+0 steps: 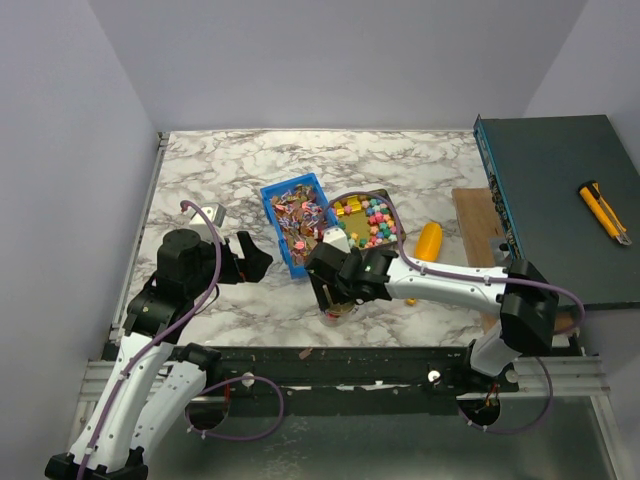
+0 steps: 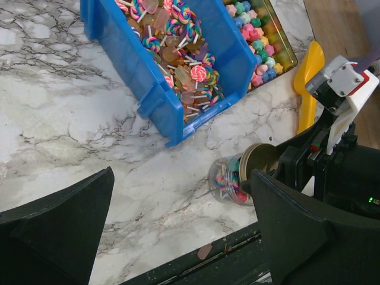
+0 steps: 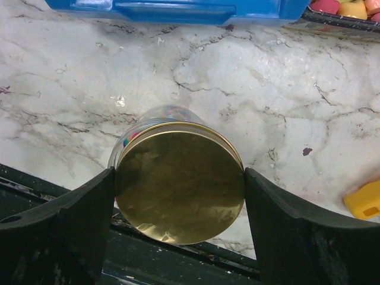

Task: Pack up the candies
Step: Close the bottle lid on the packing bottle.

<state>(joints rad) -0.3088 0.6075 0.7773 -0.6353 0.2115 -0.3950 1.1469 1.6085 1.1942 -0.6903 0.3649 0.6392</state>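
— Where are the candies [image 2: 184, 53] found?
— Lollipops are heaped in the blue bin [image 2: 148, 95]. Chunky pieces [image 2: 256, 35] are kept in the dark tray [image 2: 286, 46] beside it. Some are seen inside the clear jar [image 2: 223, 183] near the table's front edge.
— And the grippers?
— The gold lid [image 3: 178, 169], on the jar's mouth, is clamped between the right gripper's [image 3: 180, 205] fingers. The left gripper [image 2: 181, 177] is held spread wide above the marble [image 2: 71, 119].

overhead wide, wrists close, sharing the candies [image 2: 178, 59]

One bin [image 2: 142, 77], one tray [image 2: 284, 52] — one jar [image 2: 225, 181]
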